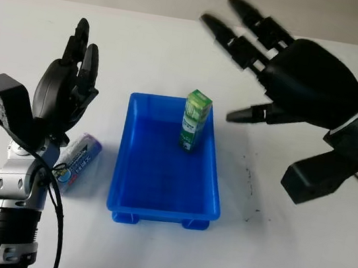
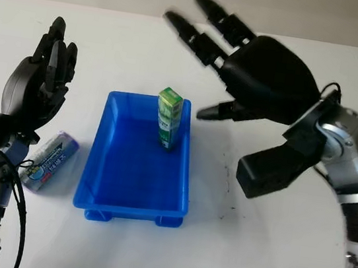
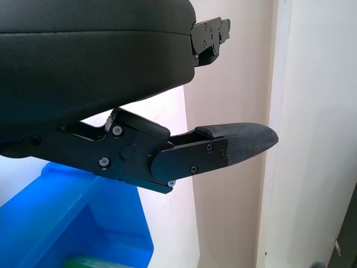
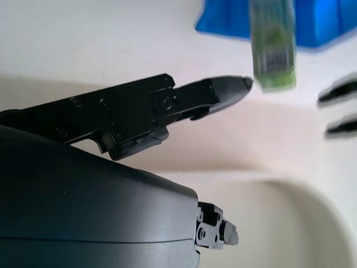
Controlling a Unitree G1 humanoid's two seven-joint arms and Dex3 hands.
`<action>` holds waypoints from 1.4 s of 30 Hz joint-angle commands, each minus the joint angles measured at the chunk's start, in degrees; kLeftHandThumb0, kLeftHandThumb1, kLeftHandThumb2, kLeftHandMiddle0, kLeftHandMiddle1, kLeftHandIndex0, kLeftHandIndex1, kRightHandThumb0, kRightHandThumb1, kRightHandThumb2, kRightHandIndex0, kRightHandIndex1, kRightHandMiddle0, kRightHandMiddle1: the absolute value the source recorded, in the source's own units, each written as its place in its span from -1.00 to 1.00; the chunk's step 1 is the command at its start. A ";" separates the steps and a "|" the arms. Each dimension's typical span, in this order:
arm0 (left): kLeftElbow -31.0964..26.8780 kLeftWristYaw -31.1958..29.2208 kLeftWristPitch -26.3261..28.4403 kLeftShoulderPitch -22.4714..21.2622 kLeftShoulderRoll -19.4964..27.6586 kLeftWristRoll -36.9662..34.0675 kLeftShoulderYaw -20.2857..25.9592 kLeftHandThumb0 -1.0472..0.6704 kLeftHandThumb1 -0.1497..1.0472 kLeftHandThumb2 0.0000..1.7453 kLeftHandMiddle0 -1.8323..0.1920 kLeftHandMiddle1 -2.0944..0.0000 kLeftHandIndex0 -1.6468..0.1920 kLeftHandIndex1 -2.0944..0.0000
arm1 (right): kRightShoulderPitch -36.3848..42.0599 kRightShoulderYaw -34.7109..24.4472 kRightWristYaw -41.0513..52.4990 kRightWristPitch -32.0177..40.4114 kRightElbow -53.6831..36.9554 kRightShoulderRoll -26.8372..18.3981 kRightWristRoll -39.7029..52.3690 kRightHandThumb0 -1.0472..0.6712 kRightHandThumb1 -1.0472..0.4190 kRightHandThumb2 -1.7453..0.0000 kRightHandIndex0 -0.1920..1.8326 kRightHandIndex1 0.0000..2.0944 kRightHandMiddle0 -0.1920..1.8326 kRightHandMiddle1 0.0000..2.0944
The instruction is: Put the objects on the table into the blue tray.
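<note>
Left hand (image 1: 64,94) raised at the near left, palm toward the rectangular blue plastic tray (image 1: 133,187), fingers pointing forward, wide, holding nothing. Purple-and-white cylindrical can (image 1: 79,159) lies on the white table (image 1: 284,242) below those fingers, beside the tray. Green-and-white carton (image 1: 195,120) stands upright in the tray's far end. Right hand (image 1: 287,72) hovers beyond it, fingers extended, wide, empty.

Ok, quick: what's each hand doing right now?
Left hand: open, raised above the purple can.
Right hand: open, holding nothing, beside the green box.
</note>
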 commanded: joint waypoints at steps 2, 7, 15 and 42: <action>-0.40 0.12 -0.71 0.19 -0.10 -0.05 0.26 -0.63 1.00 -0.32 1.00 1.00 1.00 1.00 | 2.71 -3.46 -1.19 1.94 0.48 2.92 3.92 -0.50 -1.00 0.70 -1.00 -1.00 -1.00 -1.00; -0.80 -0.14 -1.09 0.63 0.09 -0.43 0.63 -0.63 1.00 -0.32 1.00 1.00 1.00 1.00 | 7.85 -9.22 3.63 12.56 0.93 10.20 20.48 -0.67 -1.00 0.50 -1.00 -1.00 -1.00 -1.00; -9.38 1.81 2.20 5.13 2.90 2.62 0.97 -0.59 1.00 -0.36 1.00 1.00 1.00 1.00 | 15.49 -15.42 4.36 23.02 -0.40 19.19 33.84 -0.60 -1.00 0.31 -1.00 -1.00 -1.00 -1.00; -53.20 -24.33 54.36 21.24 17.34 89.09 -29.29 -0.84 1.00 -0.62 0.96 0.94 0.93 0.94 | 20.67 -18.33 0.34 27.75 -3.12 23.42 32.59 -0.61 -1.00 0.32 -1.00 -1.00 -1.00 -1.00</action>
